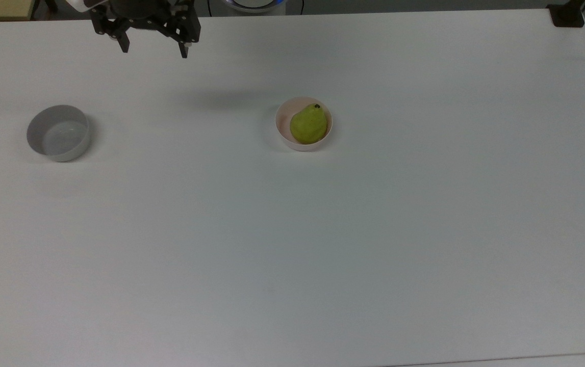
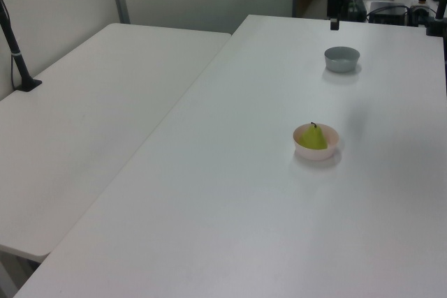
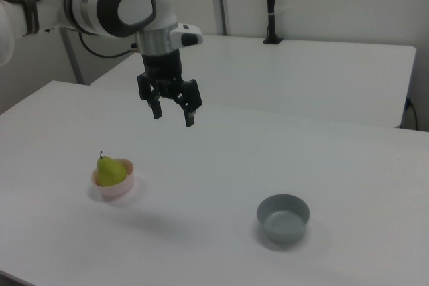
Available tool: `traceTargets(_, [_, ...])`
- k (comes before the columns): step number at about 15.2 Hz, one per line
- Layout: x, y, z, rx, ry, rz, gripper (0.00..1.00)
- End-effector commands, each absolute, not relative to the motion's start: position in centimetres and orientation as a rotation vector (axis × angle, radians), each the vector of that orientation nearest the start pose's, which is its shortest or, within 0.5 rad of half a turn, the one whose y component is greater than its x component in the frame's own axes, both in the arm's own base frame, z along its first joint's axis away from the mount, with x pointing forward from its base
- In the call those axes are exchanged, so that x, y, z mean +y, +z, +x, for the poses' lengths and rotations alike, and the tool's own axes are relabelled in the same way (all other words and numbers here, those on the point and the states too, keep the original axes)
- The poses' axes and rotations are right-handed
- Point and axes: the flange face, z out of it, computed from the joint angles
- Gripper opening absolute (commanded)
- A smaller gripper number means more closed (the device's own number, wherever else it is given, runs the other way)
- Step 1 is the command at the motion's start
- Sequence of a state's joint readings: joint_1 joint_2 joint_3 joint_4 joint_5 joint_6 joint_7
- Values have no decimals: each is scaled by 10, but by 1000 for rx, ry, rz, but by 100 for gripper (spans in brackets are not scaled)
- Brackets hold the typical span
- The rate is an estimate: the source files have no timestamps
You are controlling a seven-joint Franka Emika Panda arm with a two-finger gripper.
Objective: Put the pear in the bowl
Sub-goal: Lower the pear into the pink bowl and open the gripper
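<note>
Yellow-green speckled pear [image 1: 308, 126] sits upright in the small round pale pink plastic bowl [image 1: 285, 136].
Its dark stem tip points up; the empty hand [image 1: 152, 50], fingers spread, hangs at the bowl's ten o'clock in the top view.

Yellow-green pear [image 1: 308, 126] (pink bowl [image 1: 284, 133])

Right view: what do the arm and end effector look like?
The arm is glossy white with dark grey joint covers and a thin black cable trailing behind it. A white wrist block sits above the black end effector, which ends in two short black fingers.
</note>
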State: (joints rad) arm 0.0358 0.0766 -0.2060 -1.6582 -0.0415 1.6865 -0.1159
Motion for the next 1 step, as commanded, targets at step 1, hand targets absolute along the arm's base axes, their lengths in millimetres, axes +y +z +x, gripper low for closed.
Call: traceTargets(1, [-98, 568, 568, 70, 45, -3191, 100])
